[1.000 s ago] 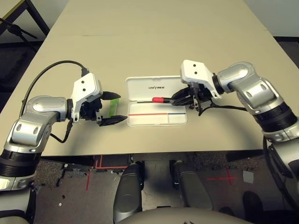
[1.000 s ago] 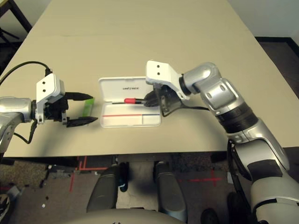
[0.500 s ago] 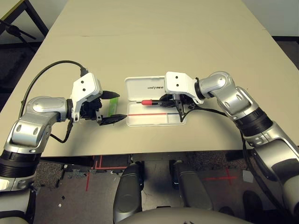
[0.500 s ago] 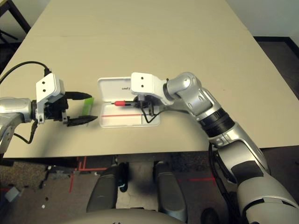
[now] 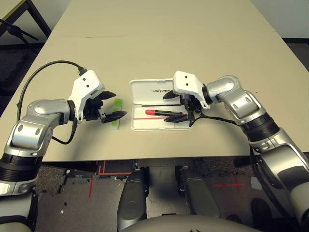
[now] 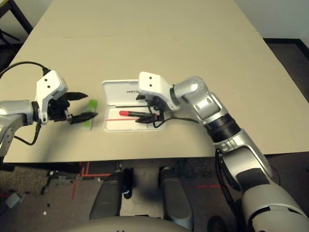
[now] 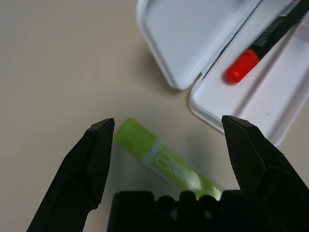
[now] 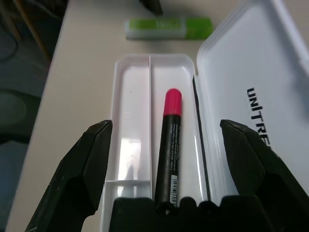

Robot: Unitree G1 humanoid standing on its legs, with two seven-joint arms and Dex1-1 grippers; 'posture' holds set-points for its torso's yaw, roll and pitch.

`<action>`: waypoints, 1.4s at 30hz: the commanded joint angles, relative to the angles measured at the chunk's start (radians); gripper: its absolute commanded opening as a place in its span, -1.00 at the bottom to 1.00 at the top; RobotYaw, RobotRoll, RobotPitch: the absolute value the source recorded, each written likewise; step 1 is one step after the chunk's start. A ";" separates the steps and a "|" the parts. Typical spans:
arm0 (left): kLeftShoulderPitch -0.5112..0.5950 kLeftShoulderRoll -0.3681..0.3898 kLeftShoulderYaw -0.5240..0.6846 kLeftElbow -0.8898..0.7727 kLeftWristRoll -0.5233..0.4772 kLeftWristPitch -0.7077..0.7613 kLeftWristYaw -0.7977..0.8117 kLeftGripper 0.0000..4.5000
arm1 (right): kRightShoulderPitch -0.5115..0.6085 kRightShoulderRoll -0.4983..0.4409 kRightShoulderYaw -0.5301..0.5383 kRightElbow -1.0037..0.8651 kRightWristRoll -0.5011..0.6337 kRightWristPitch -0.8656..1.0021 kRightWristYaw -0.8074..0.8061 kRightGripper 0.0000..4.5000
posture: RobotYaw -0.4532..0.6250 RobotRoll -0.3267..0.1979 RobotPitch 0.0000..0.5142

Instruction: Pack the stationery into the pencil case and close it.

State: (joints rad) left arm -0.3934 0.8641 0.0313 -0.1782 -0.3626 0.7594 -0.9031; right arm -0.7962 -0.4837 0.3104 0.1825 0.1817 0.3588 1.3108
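A: What is different from 1 second ago?

B: The right gripper (image 5: 176,109) was pinching the red marker (image 5: 163,112). Now its 2 black fingers are spread wide, and the marker is lying inside the pencil case (image 5: 140,123) tray.

A: And the left gripper (image 5: 110,105)?

B: Its fingers are spread too, sitting over the green stick (image 7: 166,163), just left of the case.

A: What is the case like?

B: It is flat, white, shiny plastic with round corners. The marker is long and round.
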 commanded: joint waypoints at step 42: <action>-0.013 -0.311 0.078 -0.187 -0.054 0.721 0.576 0.02 | 0.092 -0.255 -0.246 0.168 0.280 -0.120 0.301 1.00 | -0.10 0.25 -0.30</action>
State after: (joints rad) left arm -0.4226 0.5490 0.1353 -0.3752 -0.4198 1.4704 -0.3245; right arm -0.6939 -0.7357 0.0920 0.3660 0.4519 0.2326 1.6063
